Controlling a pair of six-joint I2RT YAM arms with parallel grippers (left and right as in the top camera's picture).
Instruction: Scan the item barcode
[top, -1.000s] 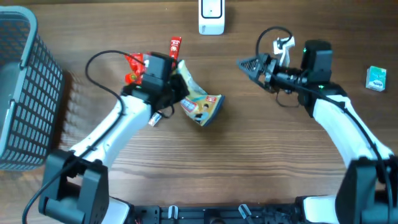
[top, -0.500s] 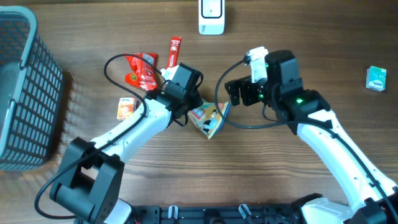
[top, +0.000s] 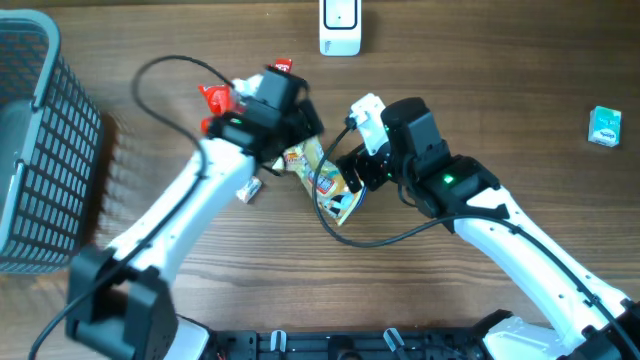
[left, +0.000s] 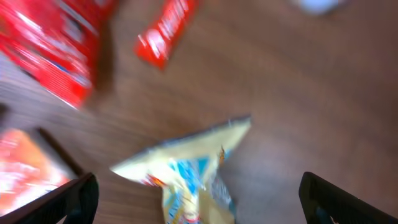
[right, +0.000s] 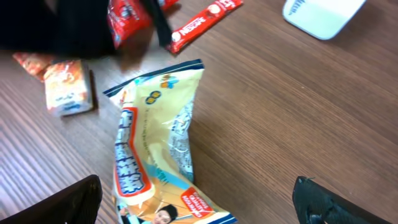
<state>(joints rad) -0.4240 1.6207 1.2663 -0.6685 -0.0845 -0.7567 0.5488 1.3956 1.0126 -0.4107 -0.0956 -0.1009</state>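
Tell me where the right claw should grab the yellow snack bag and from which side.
Take the yellow snack bag across its narrow width at the middle, coming straight down from above. It lies lengthwise on the table, so a side approach would likely find no edge to pinch; the right claw hangs open right over it.

left arm (top: 180, 205): white links, black joints | right arm (top: 530, 250): white links, black joints, green light (top: 445, 181)

Brown wood-grain tabletop (top: 500, 60) filling every view, grain running sideways, soft even light, black rail (top: 330, 342) along near edge
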